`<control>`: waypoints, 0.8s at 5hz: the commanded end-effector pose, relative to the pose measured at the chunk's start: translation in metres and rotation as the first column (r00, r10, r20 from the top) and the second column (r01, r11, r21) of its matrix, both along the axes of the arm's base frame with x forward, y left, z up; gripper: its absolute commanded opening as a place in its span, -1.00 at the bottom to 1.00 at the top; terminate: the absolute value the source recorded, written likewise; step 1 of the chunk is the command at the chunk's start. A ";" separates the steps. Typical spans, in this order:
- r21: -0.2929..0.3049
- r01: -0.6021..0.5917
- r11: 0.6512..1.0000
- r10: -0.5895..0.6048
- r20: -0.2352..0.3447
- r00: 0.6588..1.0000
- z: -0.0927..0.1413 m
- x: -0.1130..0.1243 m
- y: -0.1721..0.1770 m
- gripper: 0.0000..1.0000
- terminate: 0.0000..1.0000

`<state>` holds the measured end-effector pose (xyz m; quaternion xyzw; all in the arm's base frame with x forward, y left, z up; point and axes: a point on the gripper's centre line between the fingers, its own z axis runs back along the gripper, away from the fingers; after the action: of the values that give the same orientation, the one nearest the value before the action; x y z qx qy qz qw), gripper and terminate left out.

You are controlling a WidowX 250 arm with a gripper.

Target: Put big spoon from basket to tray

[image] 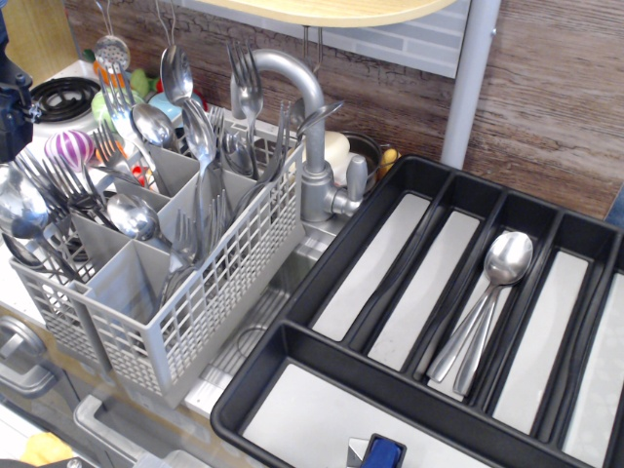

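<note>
The light grey basket (210, 302) stands at the left, full of upright steel forks and spoons. A spoon with a wide oval bowl (19, 210) leans at its far left corner, and another wide-bowled spoon (132, 216) sits in a middle compartment. I cannot tell for sure which of them is the big spoon. The black tray (322, 258) lies at the right. Two steel spoons (507, 258) lie stacked in one of its long compartments. My gripper's fingers do not show; only a dark part (12, 102) at the left edge may belong to the arm.
A grey tap (307, 127) rises right behind the basket, between it and the tray. A small blue and white object (378, 453) lies in the tray's front compartment. A toy stove (63, 96) and colourful toy food sit behind the basket. A wooden wall closes the back.
</note>
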<state>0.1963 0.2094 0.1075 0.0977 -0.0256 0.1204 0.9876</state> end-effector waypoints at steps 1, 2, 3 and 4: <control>0.000 0.000 1.000 0.000 0.000 1.000 0.000 0.000 0.000 1.00 -1.00; -0.041 0.091 0.995 -0.090 0.038 0.995 -0.006 -0.001 0.005 1.00 -1.00; -0.035 0.138 0.990 -0.136 0.071 0.988 -0.013 -0.001 0.009 1.00 -1.00; -0.050 0.167 0.985 -0.161 0.104 0.981 -0.028 0.000 0.018 1.00 -1.00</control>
<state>0.1968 0.2242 0.0676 0.0395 -0.0798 0.0501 0.9948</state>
